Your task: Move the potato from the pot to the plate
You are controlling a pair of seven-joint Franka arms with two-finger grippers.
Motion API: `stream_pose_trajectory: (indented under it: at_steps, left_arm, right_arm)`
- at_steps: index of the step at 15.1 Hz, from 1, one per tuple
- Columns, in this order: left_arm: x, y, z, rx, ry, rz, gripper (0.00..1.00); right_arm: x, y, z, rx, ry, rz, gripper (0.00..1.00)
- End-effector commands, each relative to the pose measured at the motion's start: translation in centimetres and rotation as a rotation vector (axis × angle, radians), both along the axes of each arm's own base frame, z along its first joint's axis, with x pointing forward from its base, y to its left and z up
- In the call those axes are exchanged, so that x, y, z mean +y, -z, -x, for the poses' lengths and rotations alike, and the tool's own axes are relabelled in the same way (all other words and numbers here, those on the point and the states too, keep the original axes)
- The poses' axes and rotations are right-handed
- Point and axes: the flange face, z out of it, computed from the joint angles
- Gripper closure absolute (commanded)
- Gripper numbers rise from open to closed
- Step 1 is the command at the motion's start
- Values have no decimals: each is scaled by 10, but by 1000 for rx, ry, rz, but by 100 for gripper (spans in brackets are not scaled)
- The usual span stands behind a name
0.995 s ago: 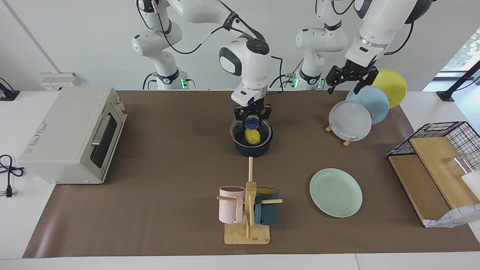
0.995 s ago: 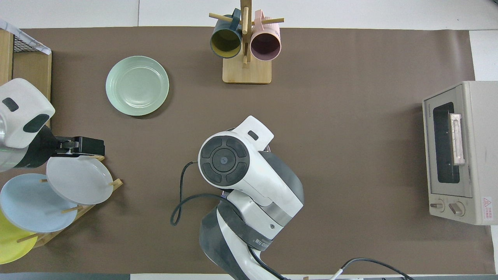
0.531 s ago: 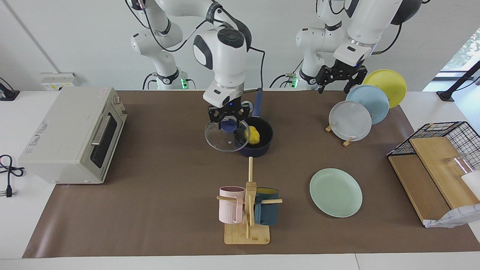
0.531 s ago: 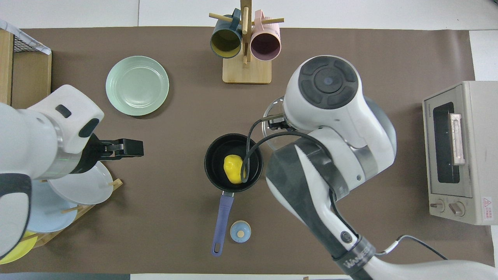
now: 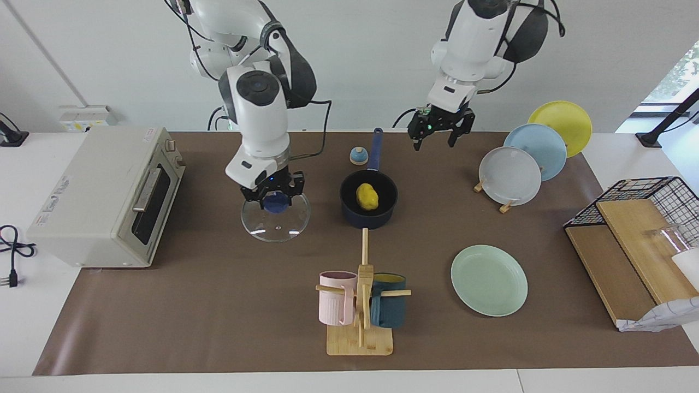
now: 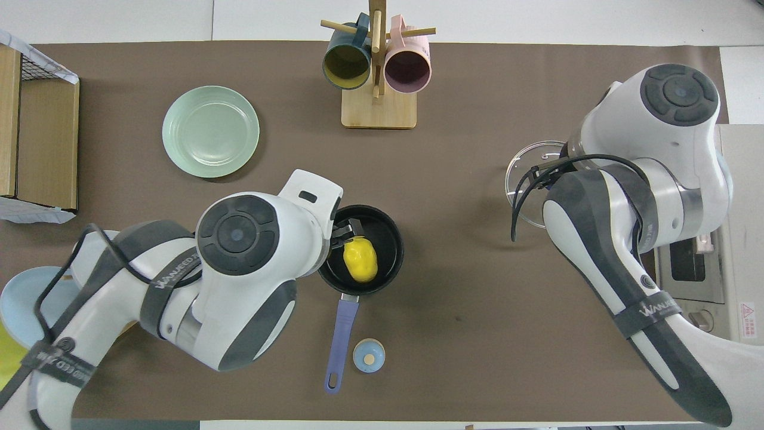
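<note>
The yellow potato (image 5: pixel 367 197) (image 6: pixel 360 266) lies in the dark navy pot (image 5: pixel 368 217) (image 6: pixel 388 230), which stands uncovered at mid table, its blue handle (image 6: pixel 339 337) pointing toward the robots. My right gripper (image 5: pixel 276 200) is shut on the blue knob of the glass lid (image 5: pixel 276 224) (image 6: pixel 525 179), holding it low over the mat between the pot and the toaster oven. My left gripper (image 5: pixel 435 136) (image 6: pixel 345 232) is open and empty, up in the air over the pot's edge toward the left arm's end. The mint-green plate (image 5: pixel 489 279) (image 6: pixel 210 131) lies farther from the robots, empty.
A toaster oven (image 5: pixel 104 196) stands at the right arm's end. A wooden mug rack (image 5: pixel 360 305) holds two mugs, farther from the robots than the pot. A rack of grey-white, light blue and yellow plates (image 5: pixel 510 174) and a wire basket (image 5: pixel 644 196) stand at the left arm's end. A small blue round object (image 5: pixel 357 156) lies beside the handle.
My right gripper lifted the lid off the pot and carried it toward the toaster oven, uncovering the potato. My left gripper moved from the plate rack to over the pot.
</note>
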Motion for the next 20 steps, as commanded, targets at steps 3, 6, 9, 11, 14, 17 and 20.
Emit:
stream_pose_trajectory:
  at_steps: [3,6,9,11,14,17,20]
  left_arm:
    - [-24,43,-2,6,-89,-3,0]
    - [-32,63,-1,16,-119,-10,0]
    - [-41,81,4,35,-167,-25,0]
    - [-47,88,6,33,-199,-21,0]
    - [-49,107,7,55,-217,-44,0]
    - [-49,108,7,59,-245,-46,0]
    - [-56,123,12,72,-263,-61,0]
  right_arm:
    - [-26,31,48,-9,-9,-13,53]
    - [-36,46,59,-25,5,-17,52]
    - [-36,55,67,-28,5,-20,51]
    - [-35,62,75,-31,31,-31,51]
    - [-37,67,76,-32,37,-32,50]
    - [-37,72,81,-22,32,-30,43]
    - [-40,73,81,-28,43,-32,27]
